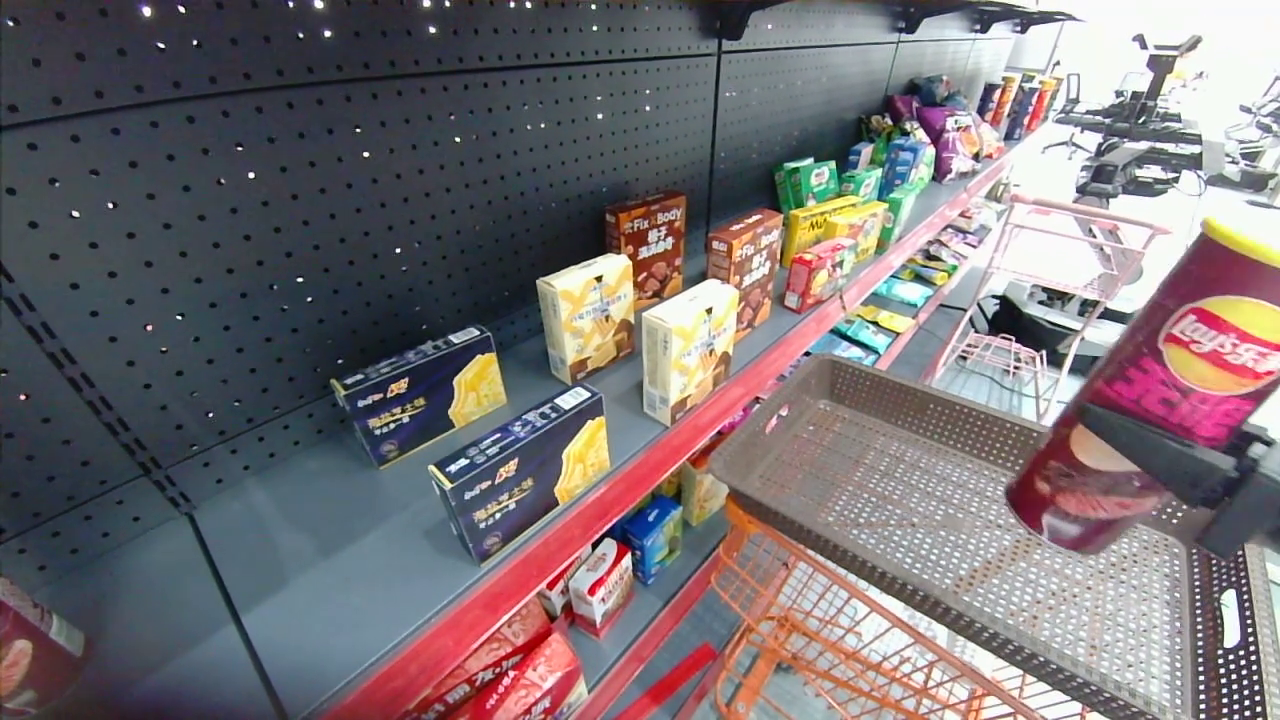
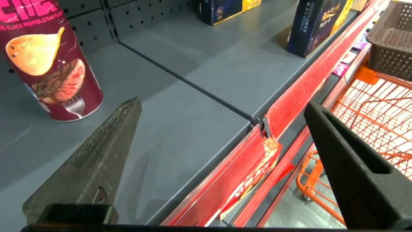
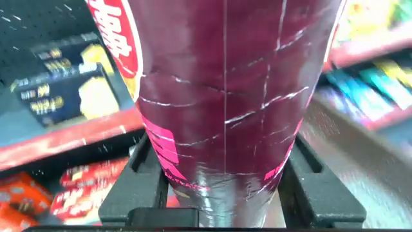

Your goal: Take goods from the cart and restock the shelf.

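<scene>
Right now your chips can (image 1: 1150,400) sits tilted in the right tool (image 1: 1135,455), which is clamped round its lower body. It is held above the brown basket (image 1: 900,470) on the cart (image 1: 830,640), probably to clear the rim on its way to the shelf (image 1: 330,540). Your left tool (image 2: 222,113) hangs wide open over that shelf, near a second can (image 2: 55,61).

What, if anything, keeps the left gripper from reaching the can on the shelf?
Probably nothing, so yes: the left gripper is open, and only bare shelf lies between it and the upright can.
</scene>
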`<state>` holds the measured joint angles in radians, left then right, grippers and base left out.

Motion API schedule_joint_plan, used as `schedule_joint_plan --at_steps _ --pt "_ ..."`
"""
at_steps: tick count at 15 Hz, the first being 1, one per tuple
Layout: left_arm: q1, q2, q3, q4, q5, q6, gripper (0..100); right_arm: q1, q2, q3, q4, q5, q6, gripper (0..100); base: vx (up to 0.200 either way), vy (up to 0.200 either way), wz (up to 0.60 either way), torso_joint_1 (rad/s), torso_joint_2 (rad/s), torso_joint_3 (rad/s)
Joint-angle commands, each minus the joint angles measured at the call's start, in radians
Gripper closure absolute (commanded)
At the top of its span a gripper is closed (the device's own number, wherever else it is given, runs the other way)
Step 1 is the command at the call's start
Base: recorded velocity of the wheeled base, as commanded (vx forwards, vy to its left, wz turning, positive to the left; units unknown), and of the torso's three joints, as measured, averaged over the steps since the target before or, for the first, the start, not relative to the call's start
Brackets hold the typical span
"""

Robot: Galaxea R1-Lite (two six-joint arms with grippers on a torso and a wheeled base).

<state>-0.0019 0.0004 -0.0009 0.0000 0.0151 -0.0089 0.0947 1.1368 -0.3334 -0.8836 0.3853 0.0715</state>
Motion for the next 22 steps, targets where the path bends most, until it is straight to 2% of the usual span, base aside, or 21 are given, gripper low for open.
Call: schedule_joint_plan --at_steps 1,2,4,6,7,8,10,15,18,20,22 --pt "0.0 0.001 -0.001 0.0 0.0 0.0 0 -0.043 -0.351 0.09 0.264 -0.102 0.005 100 0.0 0.0 0.0 0.0 0.0 0.0" --pt "0.0 0.001 0.001 0.0 0.0 0.0 0 -0.039 -0.427 0.103 0.35 -0.123 0.005 100 0.0 0.0 0.0 0.0 0.0 0.0" --pt "0.0 0.001 0.001 0.0 0.0 0.0 0 -0.066 -0.483 0.146 0.387 -0.155 0.002 100 0.0 0.0 0.0 0.0 0.0 0.0" --pt "0.0 0.001 -0.001 0.0 0.0 0.0 0 -0.21 -0.516 0.194 0.365 -0.137 -0.036 100 0.0 0.0 0.0 0.0 0.0 0.0" --pt "0.0 0.001 -0.001 0.0 0.0 0.0 0 -0.276 -0.531 0.317 0.253 -0.121 -0.136 100 0.0 0.0 0.0 0.0 0.0 0.0" --pt "0.0 0.001 -0.001 0.0 0.0 0.0 0 -0.27 -0.528 0.333 0.212 -0.164 -0.17 100 0.0 0.0 0.0 0.0 0.0 0.0" --pt "0.0 0.001 -0.001 0.0 0.0 0.0 0 -0.225 -0.525 0.333 0.222 -0.223 -0.177 100 0.0 0.0 0.0 0.0 0.0 0.0" --pt "0.0 0.001 0.001 0.0 0.0 0.0 0 -0.159 -0.528 0.32 0.293 -0.246 -0.179 100 0.0 0.0 0.0 0.0 0.0 0.0" --pt "0.0 0.001 0.001 0.0 0.0 0.0 0 -0.122 -0.534 0.103 0.608 -0.246 -0.17 100 0.0 0.0 0.6 0.001 0.0 0.004" --pt "-0.001 0.001 0.001 0.0 0.0 0.0 0 -0.085 -0.528 0.034 0.675 -0.246 -0.144 100 0.0 0.0 0.6 0.007 0.0 0.002" --pt "-0.001 0.001 -0.001 0.0 0.0 0.0 0 -0.066 -0.526 0.025 0.675 -0.246 -0.131 100 0.0 0.0 0.6 0.01 0.0 0.0"
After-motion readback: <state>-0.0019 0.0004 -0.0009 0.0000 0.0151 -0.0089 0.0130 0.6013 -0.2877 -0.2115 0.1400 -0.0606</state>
